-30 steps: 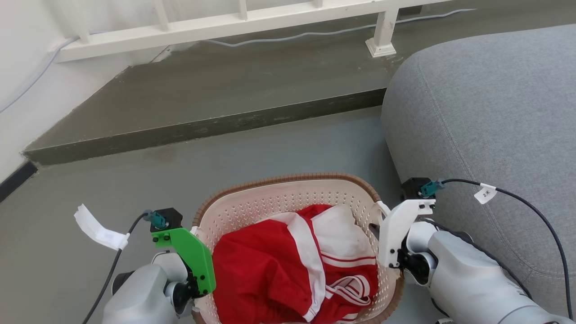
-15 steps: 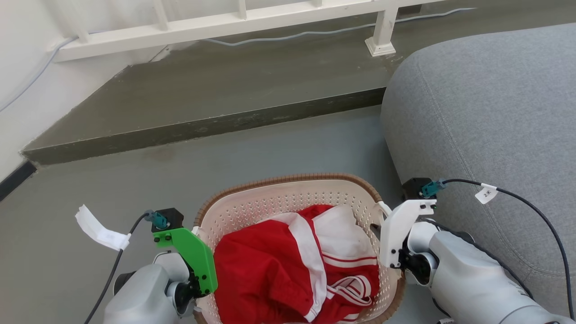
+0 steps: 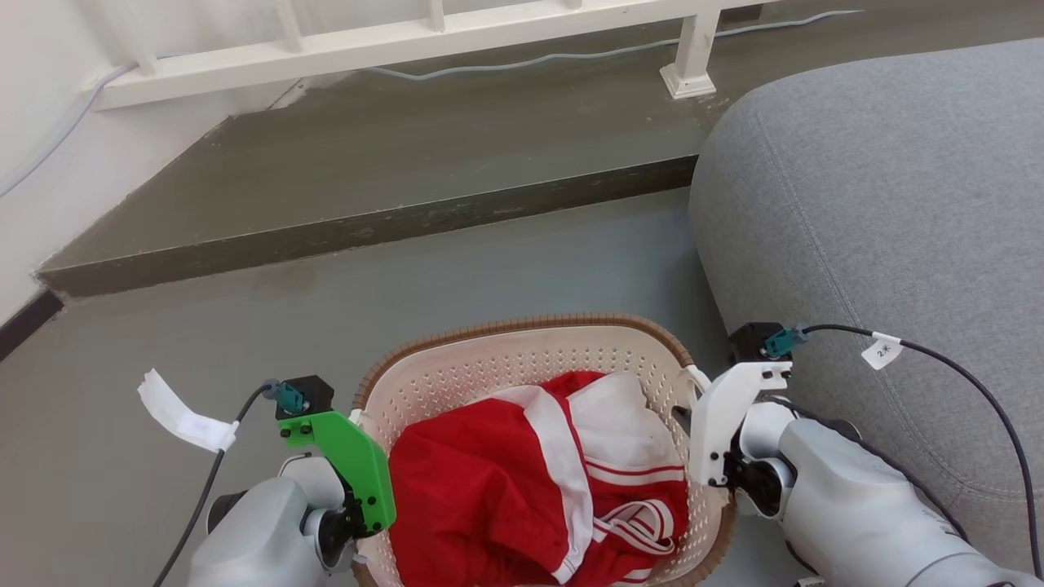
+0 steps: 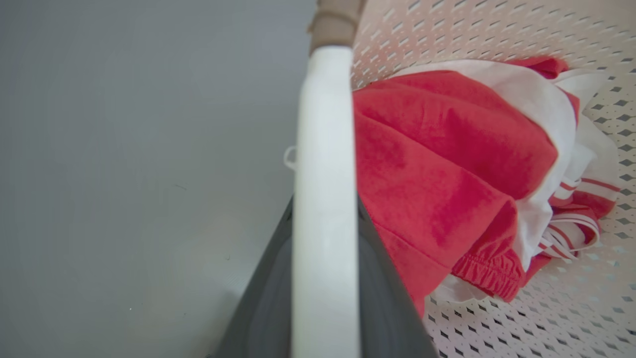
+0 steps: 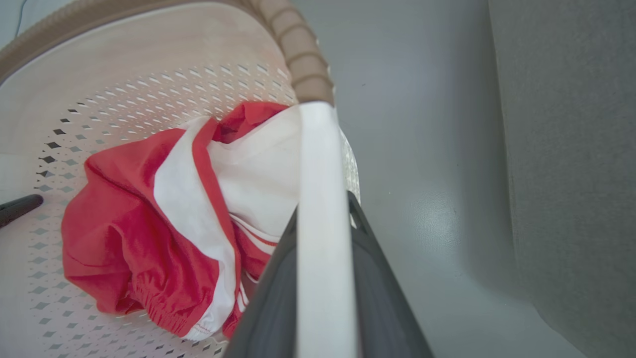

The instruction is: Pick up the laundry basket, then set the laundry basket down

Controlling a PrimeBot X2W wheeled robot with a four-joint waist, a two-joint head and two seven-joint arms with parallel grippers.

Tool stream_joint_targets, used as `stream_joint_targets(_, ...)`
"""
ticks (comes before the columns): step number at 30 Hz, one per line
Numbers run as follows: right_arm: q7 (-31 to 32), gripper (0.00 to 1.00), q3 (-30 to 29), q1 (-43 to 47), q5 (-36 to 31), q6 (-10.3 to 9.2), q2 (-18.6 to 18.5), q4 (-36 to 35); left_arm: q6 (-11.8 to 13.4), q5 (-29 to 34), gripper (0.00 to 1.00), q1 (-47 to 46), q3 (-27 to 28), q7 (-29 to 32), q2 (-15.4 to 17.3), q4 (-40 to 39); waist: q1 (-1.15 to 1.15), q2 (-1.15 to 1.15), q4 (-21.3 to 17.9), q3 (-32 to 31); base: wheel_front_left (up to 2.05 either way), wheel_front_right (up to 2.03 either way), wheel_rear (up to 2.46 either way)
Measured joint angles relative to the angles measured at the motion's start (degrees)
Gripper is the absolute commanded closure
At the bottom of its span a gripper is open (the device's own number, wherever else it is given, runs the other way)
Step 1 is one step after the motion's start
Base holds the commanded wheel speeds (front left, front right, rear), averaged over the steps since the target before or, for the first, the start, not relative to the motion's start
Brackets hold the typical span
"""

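Between both tools the basket (image 3: 522, 367) of red clothes (image 3: 481, 489) is held just beside the sofa (image 3: 881, 204), left tool (image 4: 325, 209) and right tool (image 5: 323, 214) each clenched on a white handle (image 4: 323, 124). Railing (image 3: 391, 45) and step (image 3: 367, 163) slid slightly up the head view while the basket kept its place, so robot and load are likely moving together.

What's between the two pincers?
The basket, red-and-white clothes inside, spans the gap in the head view; left pincer and right pincer clamp its handles.
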Motion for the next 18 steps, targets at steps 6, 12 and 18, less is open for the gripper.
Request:
stream_joint_targets(6,-0.05,1.0,0.36,-0.03,0.32,-0.01,-0.03,0.0,0.09,-0.07,1.0,0.0,-0.2,0.0,0.03,-0.12,0.0,0.0,0.0,-0.01,0.0,0.0,0.0)
stream_joint_targets(12,-0.07,1.0,0.58,-0.14,0.45,-0.02,-0.08,0.0,0.53,-0.1,1.0,0.01,-0.47,0.0,0.07,-0.44,0.0,0.0,-0.01,-0.01,0.0,0.0,0.0)
stream_joint_targets(18,-0.07,1.0,0.82,-0.16,0.85,-0.24,-0.18,0.0,0.58,-0.24,1.0,0.02,-0.96,0.0,0.16,-0.87,0.0,0.0,-0.05,0.07,0.0,0.0,0.0)
